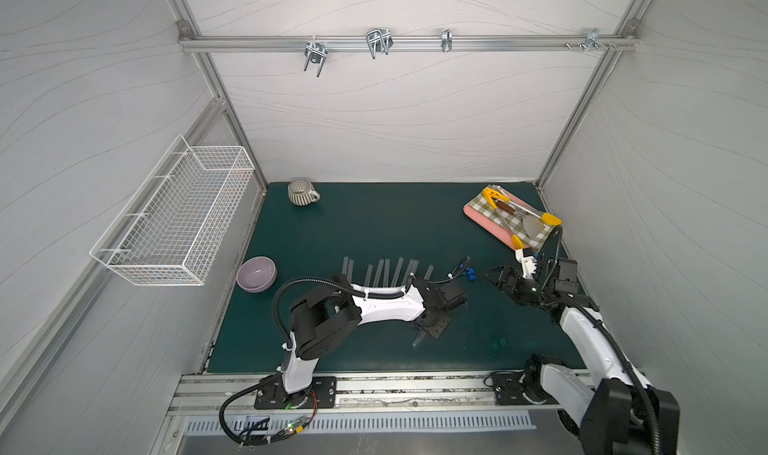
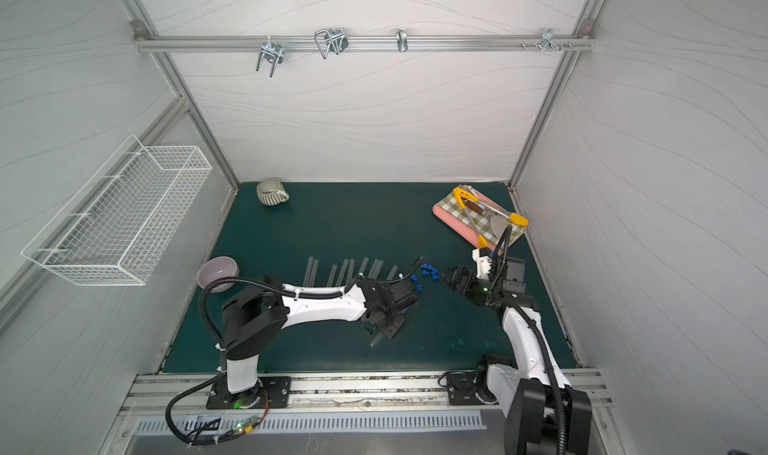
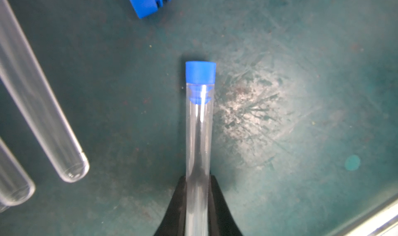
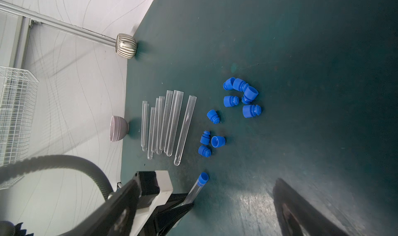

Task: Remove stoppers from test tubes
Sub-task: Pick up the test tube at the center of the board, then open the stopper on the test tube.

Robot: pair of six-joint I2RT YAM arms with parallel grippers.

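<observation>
- While pinched between black tapered fingers of left gripper (image 3: 198,179): held test tube (image 3: 199,138), clear, glossy, thin-walled; long axis straight out ahead of fingertips, mouth foremost.
- Plugged into that mouth: blue stopper (image 3: 200,72), matte cap outside; ribs inside the wall legible from left wrist only.
- Closed rounded end, trailing behind the fingers: seen in both top views only.
- Beside left gripper: empty test tubes (image 4: 170,122), parallel row, rounded ends nearest; part-hidden under the arm from above.
- Ahead of the cap: loose stoppers (image 4: 241,97), blue, ribbed, scattered on scuffed green mat (image 3: 301,51).
- Just beyond them: right gripper (image 2: 451,275), spread wide, empty.
</observation>
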